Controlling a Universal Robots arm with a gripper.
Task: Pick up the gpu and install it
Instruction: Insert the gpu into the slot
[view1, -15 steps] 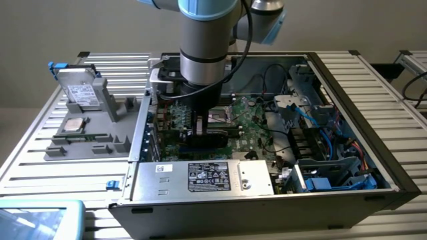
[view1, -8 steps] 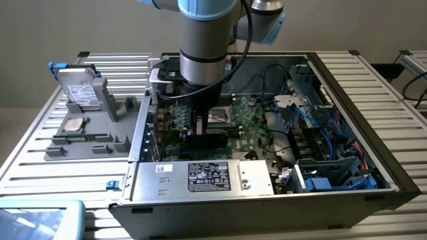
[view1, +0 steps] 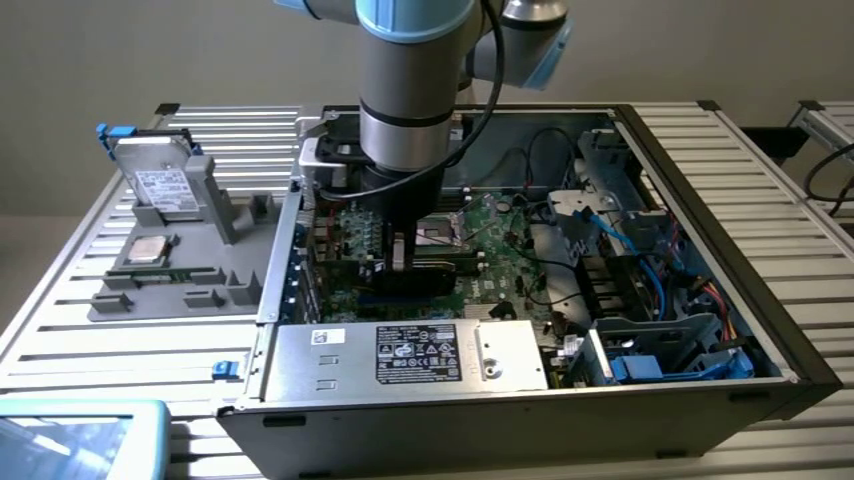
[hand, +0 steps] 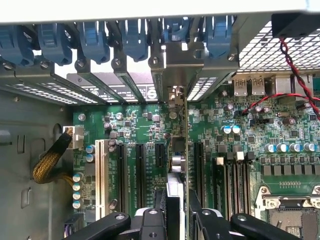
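The open computer case (view1: 694, 180) lies on its side on a slatted metal table (view1: 747, 130), and the robot arm (view1: 407, 90) reaches down into it from above. At the floor of the case, under the jaws, sits the green motherboard (hand: 250, 140) with its row of black expansion slots (hand: 140, 170). The silver power supply (view1: 400, 360) with a label lies in the case in front of the jaws, toward the camera of the exterior view. Outside the case, well apart from the jaws at the exterior view's left, a grey holder tray (view1: 174, 290) carries a hard drive (view1: 163, 185) standing upright and a square processor chip (view1: 147, 250) lying flat.

The gripper (hand: 176, 212) holds the gpu (hand: 176, 165) edge-on: the two black jaws pinch the thin card between them, one on each side. The card stands upright over the motherboard, among the slots, and its silver end bracket (hand: 182, 62) reaches the rear wall of the case, between the blue slot clips (hand: 90, 35).
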